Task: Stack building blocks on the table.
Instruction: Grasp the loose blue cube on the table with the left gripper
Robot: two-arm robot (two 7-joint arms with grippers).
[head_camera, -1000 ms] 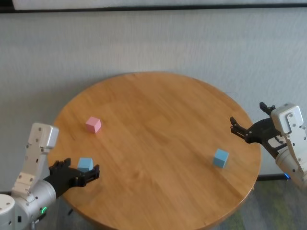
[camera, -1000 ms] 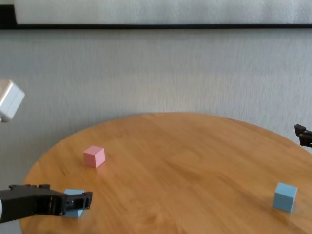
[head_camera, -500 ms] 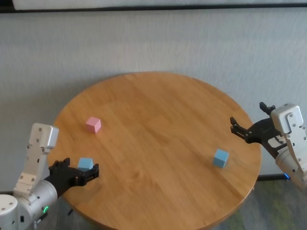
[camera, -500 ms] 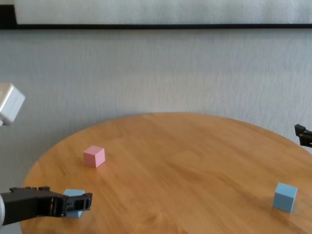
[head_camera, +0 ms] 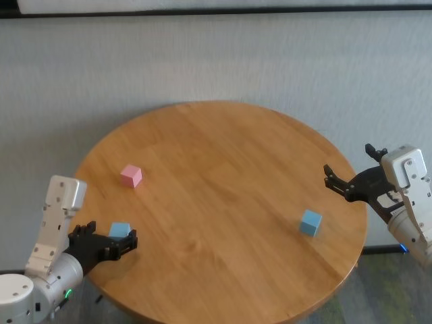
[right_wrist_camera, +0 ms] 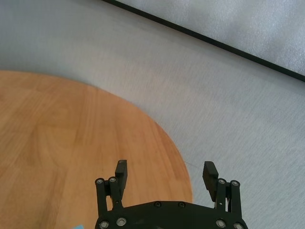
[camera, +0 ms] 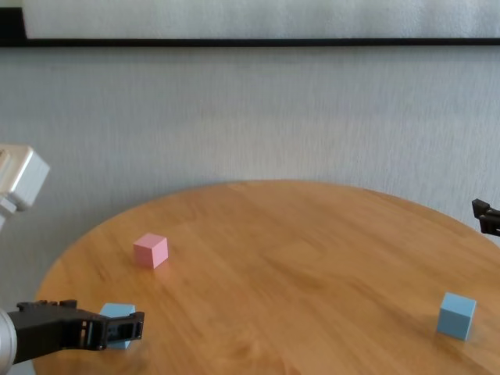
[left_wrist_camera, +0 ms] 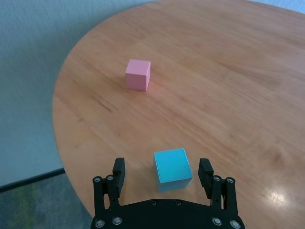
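Observation:
The round wooden table holds three small cubes. A light blue cube lies near its left front edge, between the spread fingers of my open left gripper. In the left wrist view the cube sits between the two fingers of that gripper with gaps on both sides, untouched. The pink cube lies farther back on the left. The second light blue cube lies at the right. My right gripper is open and empty, hovering at the table's right edge behind that cube.
A grey wall stands behind the table. The floor shows past the table's edge in the left wrist view. The broad middle of the tabletop holds nothing.
My left gripper has sunk a little and drawn slightly back around the near blue cube. The cubes and the right arm have not moved.

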